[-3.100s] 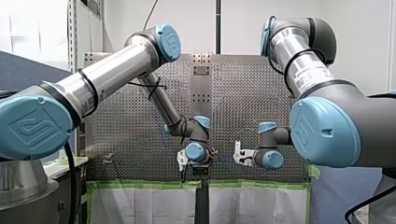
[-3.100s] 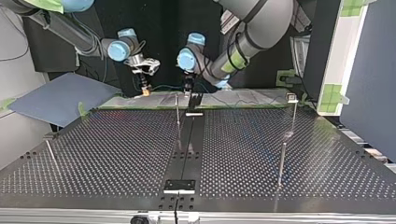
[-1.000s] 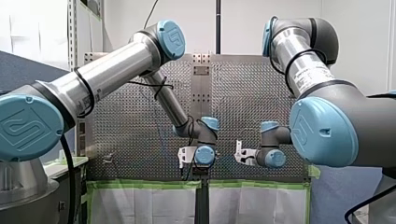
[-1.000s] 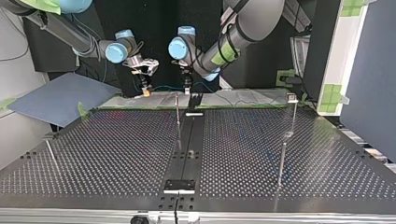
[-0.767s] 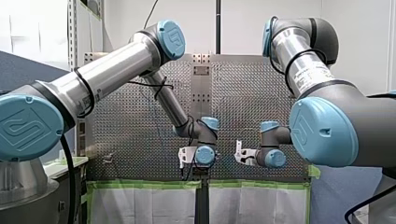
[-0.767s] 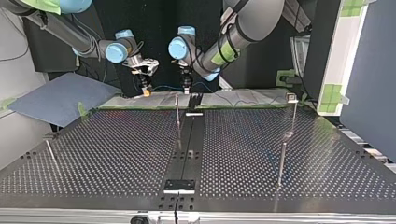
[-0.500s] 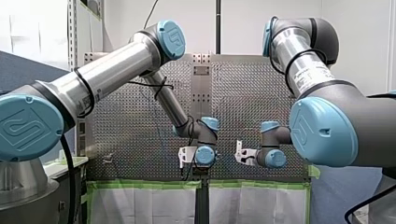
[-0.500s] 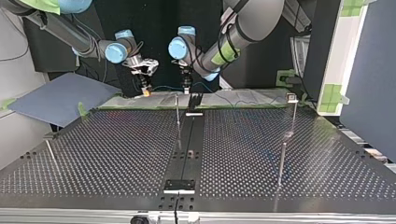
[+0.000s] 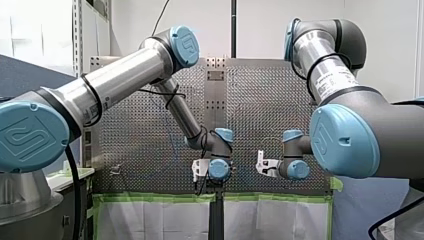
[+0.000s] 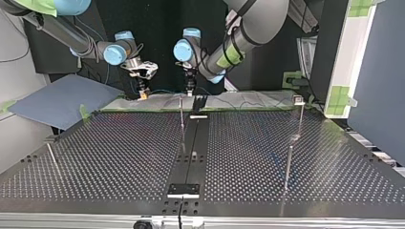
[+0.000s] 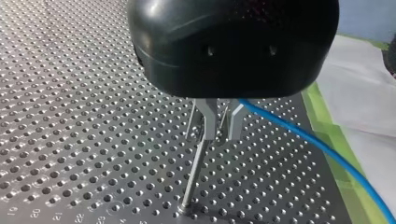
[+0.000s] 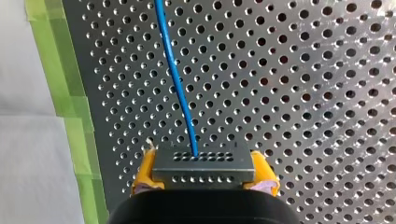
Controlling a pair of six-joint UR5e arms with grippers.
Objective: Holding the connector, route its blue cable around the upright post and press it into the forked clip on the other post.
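**Connector [image 12: 203,169] carried sideways**

Since half a second ago my right pincer [image 12: 204,173] has slid toward the top view's left, drawing the blue cable [image 12: 175,70] along. Its yellow pads [image 12: 144,170] pinch the connector's two sides; cable runs straight ahead over the perforated surface [image 12: 303,93]. My left pincer [image 11: 222,134] hangs at the upright post [image 11: 192,175]; its grip I cannot tell. Routing seems barely begun.

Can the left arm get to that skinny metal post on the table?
Probably yes. In the left wrist view the upright post stands right under my left gripper, with nothing showing between them. The blue cable runs off to one side, away from the post.
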